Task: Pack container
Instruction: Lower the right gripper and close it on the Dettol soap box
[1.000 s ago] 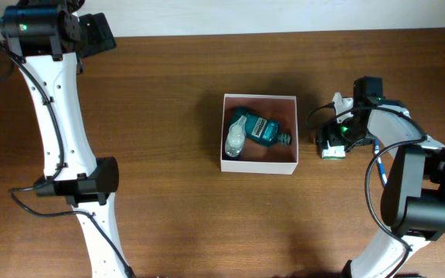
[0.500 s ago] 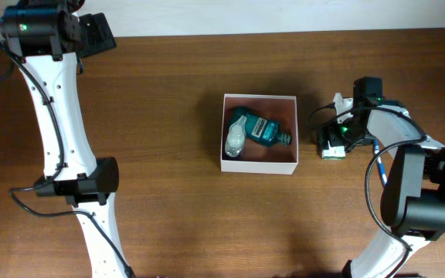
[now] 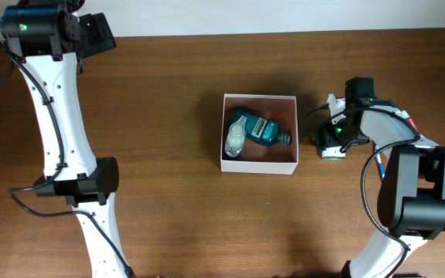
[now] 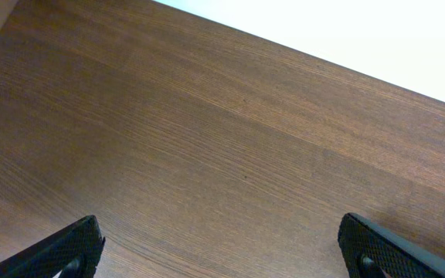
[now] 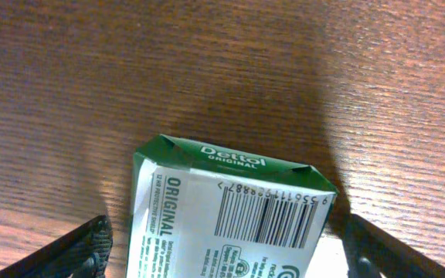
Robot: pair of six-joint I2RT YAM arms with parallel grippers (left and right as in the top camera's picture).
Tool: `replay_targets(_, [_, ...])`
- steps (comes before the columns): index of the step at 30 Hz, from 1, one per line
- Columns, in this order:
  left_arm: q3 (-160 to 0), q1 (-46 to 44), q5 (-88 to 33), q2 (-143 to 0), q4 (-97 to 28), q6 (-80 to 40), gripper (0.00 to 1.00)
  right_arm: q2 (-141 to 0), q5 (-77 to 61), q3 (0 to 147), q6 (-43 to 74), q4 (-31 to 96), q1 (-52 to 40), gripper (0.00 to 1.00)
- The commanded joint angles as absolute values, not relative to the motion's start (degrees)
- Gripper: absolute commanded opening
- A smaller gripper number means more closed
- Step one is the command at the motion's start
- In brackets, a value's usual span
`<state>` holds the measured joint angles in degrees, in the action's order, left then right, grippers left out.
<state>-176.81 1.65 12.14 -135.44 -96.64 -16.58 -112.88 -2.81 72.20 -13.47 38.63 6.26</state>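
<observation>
In the right wrist view we read "Dettol" in white letters, with "ORIGINAL" in smaller capitals beneath it, on the green end flap of the packet point(image 5: 230, 220). "ORIGINAL" stands once more in green capitals along the left edge of its white face. Beside that, a barcode point(image 5: 265, 216) carries a row of digits above it and fine print below, all too small for us to read surely. From overhead, the teal bottle point(image 3: 259, 130) in the container point(image 3: 258, 167) bears a dark label whose wording we cannot make out.
</observation>
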Motion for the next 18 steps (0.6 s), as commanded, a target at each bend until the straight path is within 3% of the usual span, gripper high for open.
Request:
replay_targets(1, [-176.6,1.8,11.7,-134.3,-96.7,-17.3,0.99,-113.8,-2.3,71.7,-13.1,38.3,6.0,0.84])
replay_targets(5, [-176.6,1.8,11.7,-134.3,-96.7,-17.3,0.99,-113.8,-1.2,71.7,-13.0,38.0,6.0,0.75])
replay_targets(18, [-176.6,1.8,11.7,-134.3,-96.7,-17.3,0.99,-113.8,-0.6,71.7,-13.0,37.4,6.0,0.66])
